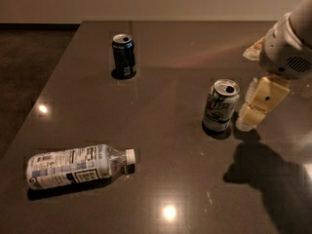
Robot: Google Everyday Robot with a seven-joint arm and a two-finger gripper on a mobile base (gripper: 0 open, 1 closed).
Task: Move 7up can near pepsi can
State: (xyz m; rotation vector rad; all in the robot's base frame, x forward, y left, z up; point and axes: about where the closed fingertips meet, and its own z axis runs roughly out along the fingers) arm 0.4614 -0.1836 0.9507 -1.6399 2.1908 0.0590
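The 7up can [221,105], pale silver-white with green lettering, stands upright on the dark table at the right of centre. The pepsi can [124,55], dark navy blue, stands upright at the far left-centre of the table, well apart from the 7up can. My gripper [257,104] hangs down from the white arm [287,48] at the right edge, just to the right of the 7up can and well above the table top. It is close beside the can and holds nothing that I can see.
A clear plastic water bottle [78,165] with a white label lies on its side at the front left. The table's left edge [46,87] runs diagonally beside dark floor. A pale part of my gripper shows at the far right behind the arm.
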